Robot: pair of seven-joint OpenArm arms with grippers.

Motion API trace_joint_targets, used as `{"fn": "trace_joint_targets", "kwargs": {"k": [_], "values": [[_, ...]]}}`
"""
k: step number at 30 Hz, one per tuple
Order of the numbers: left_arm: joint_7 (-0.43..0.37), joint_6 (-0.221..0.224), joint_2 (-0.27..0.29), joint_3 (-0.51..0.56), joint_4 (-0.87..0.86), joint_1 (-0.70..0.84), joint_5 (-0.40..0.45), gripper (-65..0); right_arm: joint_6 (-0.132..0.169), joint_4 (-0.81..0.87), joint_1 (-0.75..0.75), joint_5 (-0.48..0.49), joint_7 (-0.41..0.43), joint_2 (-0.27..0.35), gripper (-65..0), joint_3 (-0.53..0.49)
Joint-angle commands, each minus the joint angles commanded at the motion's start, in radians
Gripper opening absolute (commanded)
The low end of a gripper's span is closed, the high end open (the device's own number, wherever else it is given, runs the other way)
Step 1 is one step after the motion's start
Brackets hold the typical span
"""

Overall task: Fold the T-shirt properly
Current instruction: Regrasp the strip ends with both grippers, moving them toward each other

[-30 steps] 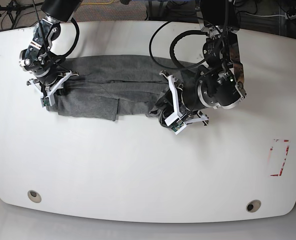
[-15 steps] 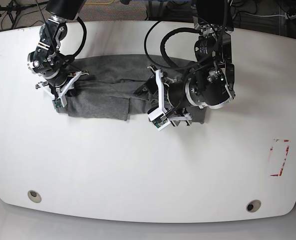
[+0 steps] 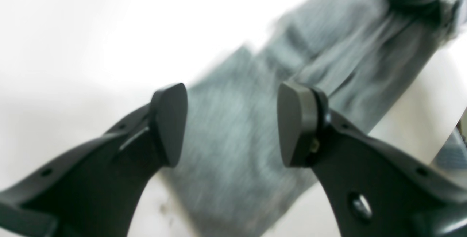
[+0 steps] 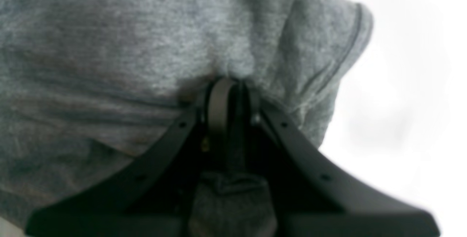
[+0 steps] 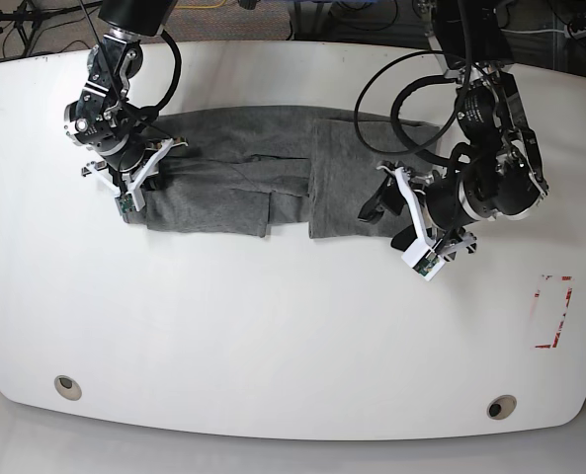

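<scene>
Across the far half of the white surface (image 5: 273,326) lay the T-shirt (image 5: 233,178), a long dark grey band running left to right in the base view, with one end already laid back over the middle as a squarer panel (image 5: 337,178). I judged the fold to be about halfway: one end turned in, the other end not yet brought across.

At the band's other end the right fingers (image 4: 230,102) were clenched on a bunched pinch of the T-shirt (image 4: 146,47), cloth puckering just above the closed tips and a hemmed edge curving off to the side. That arm (image 5: 105,109) reached down from the far edge, wrist bent steeply toward the cloth.

Beside the folded panel the left fingers (image 3: 230,123) stood released and wide apart, nothing between them, the T-shirt (image 3: 237,149) showing blurred below the gap. In the base view that arm (image 5: 485,168) hung off the cloth's end, wrist turned toward the panel and just beside it.

The next move, as I read it, called for the right arm to carry its pinched end over the middle, keeping the edge taut and square so it landed even, with the free fingers well clear or pinning the panel so it did not drag
</scene>
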Motion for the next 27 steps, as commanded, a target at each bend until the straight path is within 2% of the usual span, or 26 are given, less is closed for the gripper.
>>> {"fn": "trace_joint_targets", "kwargs": {"k": [5, 11, 13, 15, 20, 24, 27], "values": [[-0.031, 0.000, -0.038, -0.054, -0.077, 0.006, 0.000, -46.9, 0.000, 0.002, 0.003, 0.000, 0.000, -0.002, -58.3, 0.002], [-0.144, 0.000, -0.078, -0.054, -0.189, 0.044, 0.002, -56.9, 0.000, 0.068, 0.002, 0.000, -0.005, -0.003, -58.0, -0.002], [-0.175, 0.000, -0.084, -0.054, -0.221, 0.054, 0.002, -58.3, 0.000, 0.100, 0.003, 0.002, -0.035, -0.003, -57.9, -0.005], [-0.221, 0.000, -0.103, -0.054, -0.259, 0.075, 0.002, -58.6, 0.000, 0.144, 0.012, 0.006, -0.103, -0.003, -57.9, -0.006], [-0.298, 0.000, -0.112, -0.040, -0.322, 0.098, 0.002, -58.6, 0.000, 0.241, 0.038, 0.008, -0.186, -0.003, -57.2, -0.026], [-0.334, 0.000, -0.114, -0.014, -0.387, 0.101, 0.002, -58.6, 0.000, 0.308, 0.052, 0.009, -0.247, -0.005, -45.7, -0.028], [-0.376, 0.000, -0.114, 0.000, -0.420, 0.104, 0.002, -58.6, 0.000, 0.342, 0.078, 0.009, -0.287, -0.012, -30.4, -0.025]]}}
